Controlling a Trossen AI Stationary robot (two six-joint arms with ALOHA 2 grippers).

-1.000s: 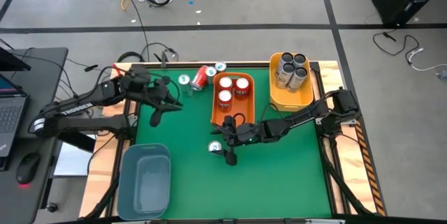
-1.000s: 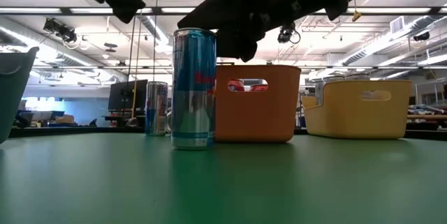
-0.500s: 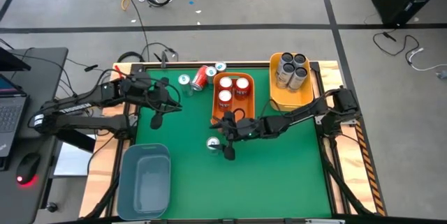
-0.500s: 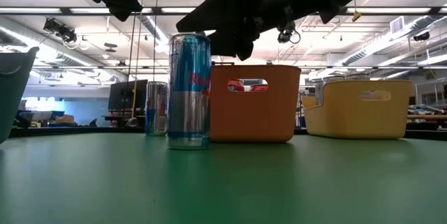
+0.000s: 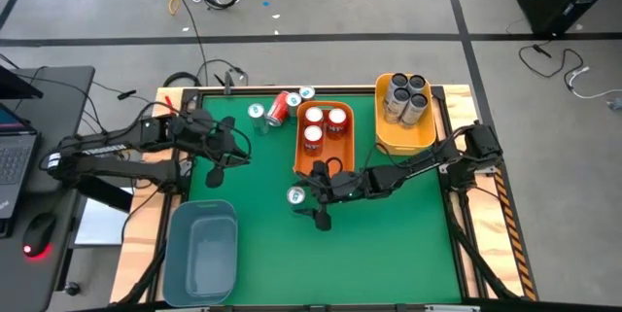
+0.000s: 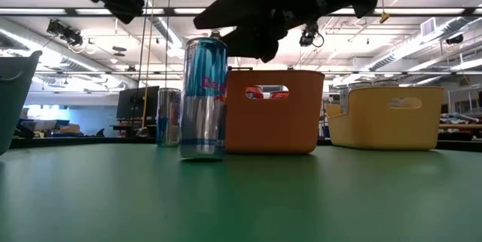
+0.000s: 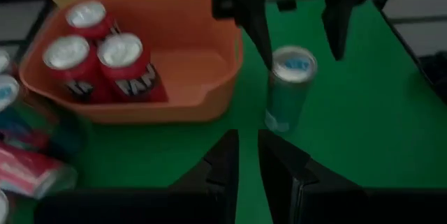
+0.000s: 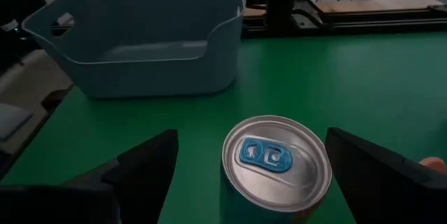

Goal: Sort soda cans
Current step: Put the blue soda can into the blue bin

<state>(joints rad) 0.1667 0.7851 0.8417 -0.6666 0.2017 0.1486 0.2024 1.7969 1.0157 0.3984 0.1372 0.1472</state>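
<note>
Teal can (image 5: pixel 296 195) standing upright on green table (image 5: pixel 389 254), long axis vertical, silver top and blue tab facing up. Placed just in front of orange bin (image 5: pixel 302 156), near that bin's front left corner, well apart from blue bin (image 5: pixel 201 249) at the table's front left.

Right gripper (image 5: pixel 313 200) hovering at the can, fingers spread wide, one finger either side of the can body and neither clearly touching it. Seen from the right wrist: can top (image 8: pixel 277 162) centred in the gap, a dark finger (image 8: pixel 136 168) on one side, another on the opposite side, blue bin (image 8: pixel 136 35) beyond and off to the left. Holding nothing yet, by the look of it.

Left gripper (image 5: pixel 222 154) hanging over bare table near the left edge, farther from this can than the right one. Fingers (image 7: pixel 225 161) nearly closed, a narrow gap only, nothing between them. Pointed across the table toward the can (image 7: pixel 288 88) and the right arm's two open fingers above it.

Three red cans (image 5: pixel 324 122) upright in the orange bin. Four dark cans (image 5: pixel 405 96) upright in yellow bin (image 5: pixel 403 137). More cans (image 5: pixel 279 108) loose at the table's back edge, one red lying on its side.

Likely next: closing on the can's sides, then carrying toward the blue bin, judged from matching colours.
</note>
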